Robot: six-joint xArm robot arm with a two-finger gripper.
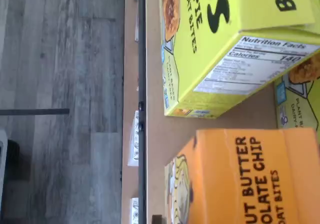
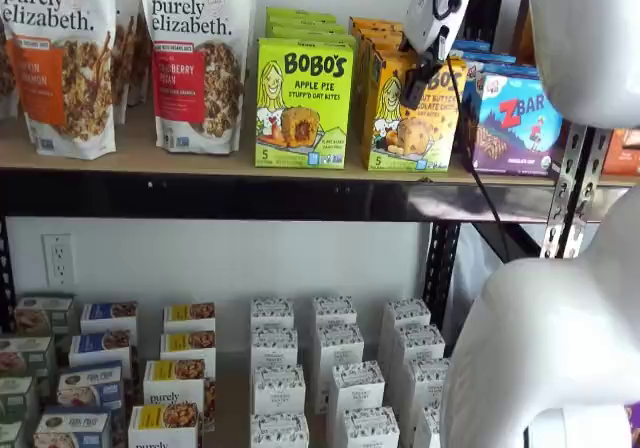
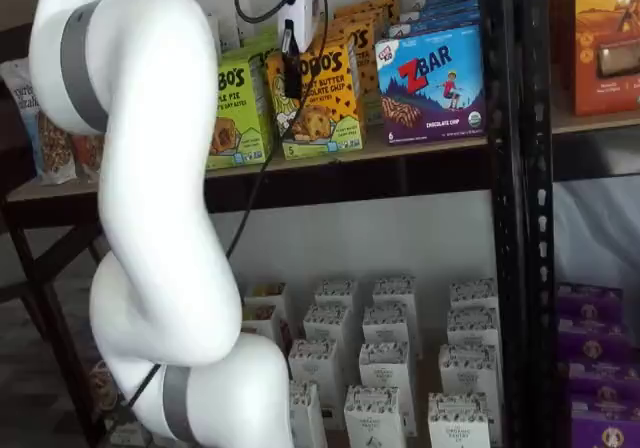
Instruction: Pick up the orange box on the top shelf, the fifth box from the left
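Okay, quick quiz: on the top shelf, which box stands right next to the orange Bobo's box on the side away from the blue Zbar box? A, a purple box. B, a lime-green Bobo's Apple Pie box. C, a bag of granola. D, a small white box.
B: in a shelf view the lime-green Apple Pie box stands directly beside the orange box, with the Zbar box on its other side.
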